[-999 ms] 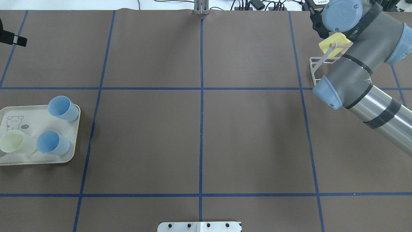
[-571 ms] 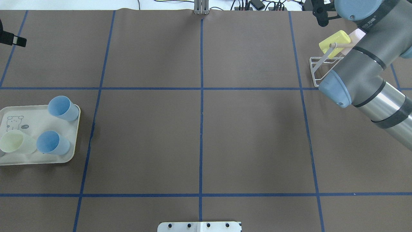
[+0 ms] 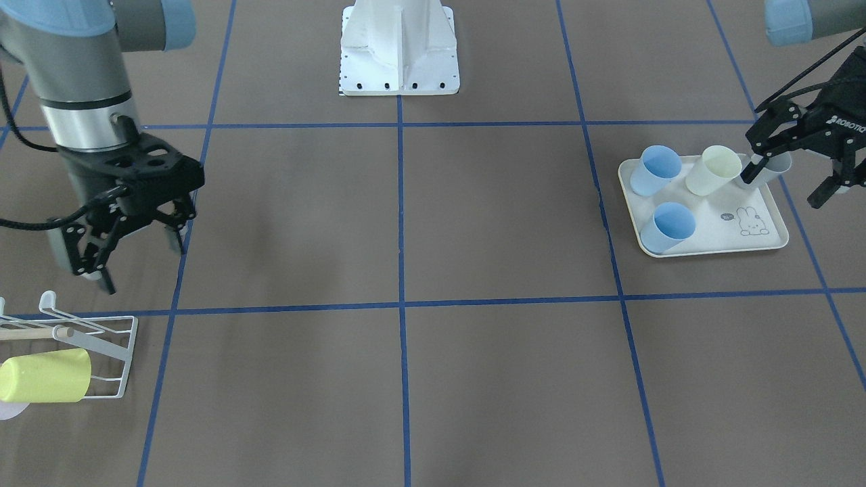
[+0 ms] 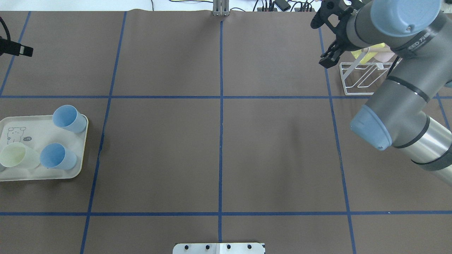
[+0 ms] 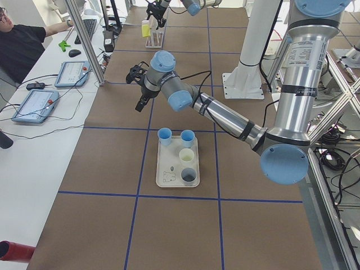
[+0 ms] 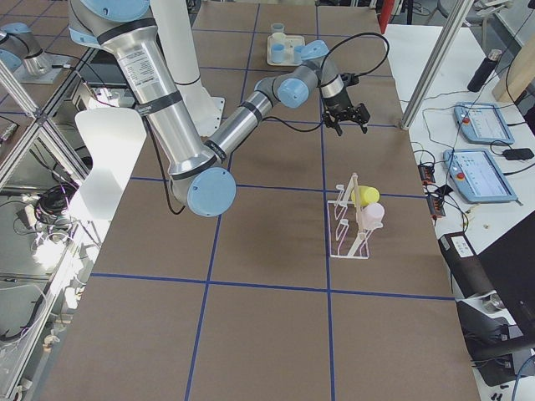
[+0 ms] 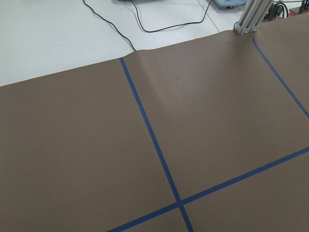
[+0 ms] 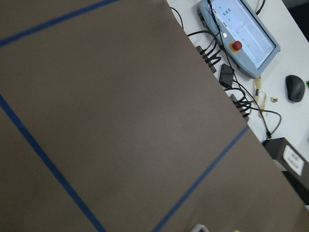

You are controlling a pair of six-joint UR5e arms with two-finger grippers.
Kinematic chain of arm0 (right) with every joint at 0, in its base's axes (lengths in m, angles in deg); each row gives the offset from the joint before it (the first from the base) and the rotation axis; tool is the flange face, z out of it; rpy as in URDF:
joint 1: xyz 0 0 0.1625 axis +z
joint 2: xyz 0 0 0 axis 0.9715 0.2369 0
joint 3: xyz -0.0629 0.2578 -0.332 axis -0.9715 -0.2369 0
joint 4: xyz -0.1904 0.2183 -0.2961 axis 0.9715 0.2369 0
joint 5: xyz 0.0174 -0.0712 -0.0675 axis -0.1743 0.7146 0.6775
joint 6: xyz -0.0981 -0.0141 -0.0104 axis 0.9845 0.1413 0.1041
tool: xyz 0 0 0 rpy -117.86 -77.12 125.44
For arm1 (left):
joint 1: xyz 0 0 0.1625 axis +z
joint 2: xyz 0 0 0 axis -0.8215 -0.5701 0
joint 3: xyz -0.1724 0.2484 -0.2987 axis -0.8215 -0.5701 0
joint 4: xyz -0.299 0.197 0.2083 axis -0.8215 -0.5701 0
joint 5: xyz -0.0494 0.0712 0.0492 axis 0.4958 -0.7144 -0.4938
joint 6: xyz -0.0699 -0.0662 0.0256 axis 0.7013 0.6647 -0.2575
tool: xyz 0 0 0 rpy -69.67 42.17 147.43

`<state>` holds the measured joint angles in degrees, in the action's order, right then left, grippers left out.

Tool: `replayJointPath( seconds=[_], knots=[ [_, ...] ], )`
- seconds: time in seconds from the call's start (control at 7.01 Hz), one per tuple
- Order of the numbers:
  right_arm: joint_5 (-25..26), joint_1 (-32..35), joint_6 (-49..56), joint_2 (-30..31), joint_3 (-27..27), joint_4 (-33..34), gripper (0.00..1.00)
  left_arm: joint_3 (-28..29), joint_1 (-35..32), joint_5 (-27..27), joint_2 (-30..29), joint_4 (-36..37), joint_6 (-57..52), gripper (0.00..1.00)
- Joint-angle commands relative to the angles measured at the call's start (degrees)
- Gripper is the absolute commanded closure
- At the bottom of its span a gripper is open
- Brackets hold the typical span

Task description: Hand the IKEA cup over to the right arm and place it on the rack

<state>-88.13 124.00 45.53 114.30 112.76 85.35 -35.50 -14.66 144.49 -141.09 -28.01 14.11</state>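
we see our right gripper [image 3: 143, 267] spread, empty, clear of the rack [image 3: 126, 357] holding the yellow cup [image 3: 44, 384]; our left gripper [image 3: 781, 188] spread too.

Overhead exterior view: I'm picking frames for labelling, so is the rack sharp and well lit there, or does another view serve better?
Overhead exterior: sharp, evenly lit, no glare, but the right arm covers part of the rack. Exterior front-facing: crisp, yet the frame's left edge cuts the rack off. Exterior right: the whole rack and yellow cup show unobstructed, though small.
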Motion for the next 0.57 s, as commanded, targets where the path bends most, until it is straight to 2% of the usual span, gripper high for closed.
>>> replayJointPath(
  seconds=[0.0, 0.14, 0.29, 0.43],
  knots=[
    [-0.50, -8.48, -22.05, 0.16, 0.40, -15.31, 0.02, 0.52, 4.93, -6.73, 1.43, -0.14, 1.29, 0.00],
    [-0.50, -11.29, -27.58, -0.45, 0.40, -18.09, 0.01, 1.57, 6.69, -6.85, 1.95, -0.23, 3.05, 0.00],
    [-1.02, -12.45, -30.95, -1.67, 0.92, -18.21, 0.01, 2.19, 8.45, -6.94, 2.92, -1.28, 3.76, 0.00],
    [-0.94, -13.77, -31.07, -1.86, 0.76, -18.30, 0.01, 4.55, 8.90, -7.72, 3.45, -3.90, 4.20, 0.00]
  ],
)
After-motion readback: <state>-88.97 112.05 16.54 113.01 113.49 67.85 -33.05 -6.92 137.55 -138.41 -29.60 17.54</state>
